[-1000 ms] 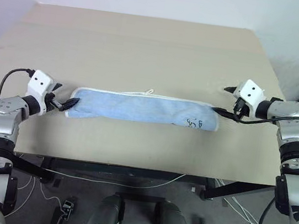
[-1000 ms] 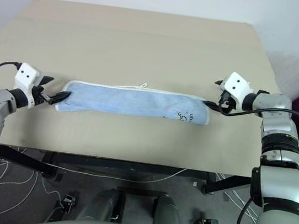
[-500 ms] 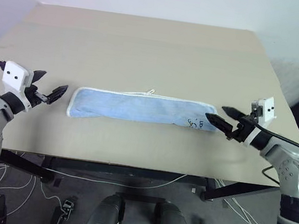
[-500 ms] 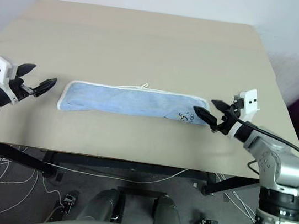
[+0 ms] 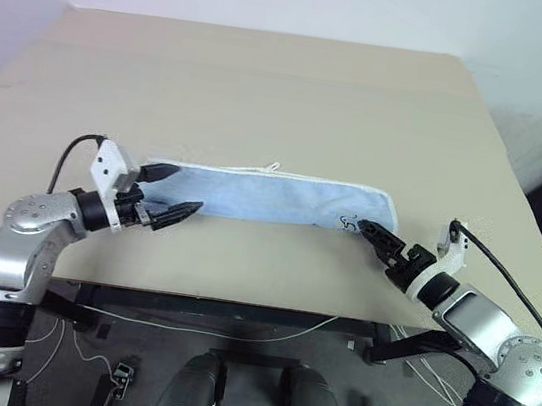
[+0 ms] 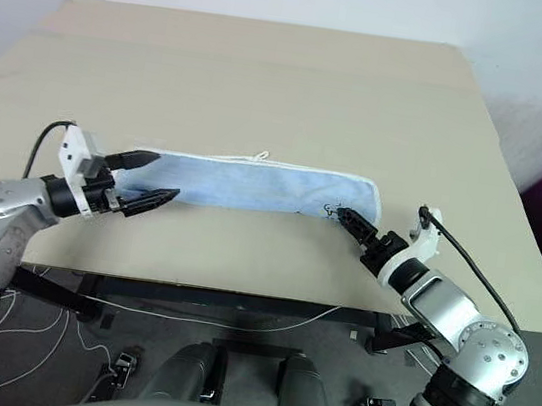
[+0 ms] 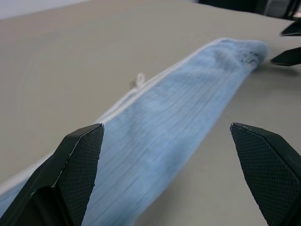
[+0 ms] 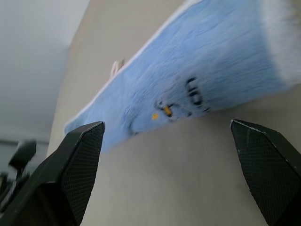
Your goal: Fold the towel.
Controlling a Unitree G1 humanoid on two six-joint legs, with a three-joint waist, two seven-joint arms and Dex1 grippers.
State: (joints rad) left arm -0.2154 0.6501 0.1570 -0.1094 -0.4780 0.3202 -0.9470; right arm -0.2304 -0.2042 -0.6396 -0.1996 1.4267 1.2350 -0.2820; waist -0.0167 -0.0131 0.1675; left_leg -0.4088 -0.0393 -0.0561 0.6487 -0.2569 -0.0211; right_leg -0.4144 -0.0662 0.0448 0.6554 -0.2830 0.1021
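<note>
While the towel (image 5: 267,197) lies as a long, narrow, already doubled strip across the near half of the tabletop (image 5: 268,81), parallel to its front edge, both tools stand released and grasp nothing. The left tool (image 5: 169,195) has its two fingers spread wide over the strip's left end, one finger above the cloth and one at its near edge. The right tool (image 5: 375,237) sits at the near right corner of the strip, just beside the small dark print (image 8: 181,101), pointing in toward it.

By my reading, the step in hand is taking hold of the two ends to fold the strip again, and doing it well calls for catching every layer at once. Each tool should come in low and level so that one finger slides under the cloth and the other presses from above. It should bite on the piped edging (image 7: 174,70) rather than on the soft middle, which would bunch. Both ends want equal depth of grip, so the strip lifts straight and the edges meet squarely.

How many layers the strip has cannot be made out. Whether the right tool's fingers already touch the cloth is hard to tell. The white loop (image 5: 274,166) shows only as a small bump on the far edge.
</note>
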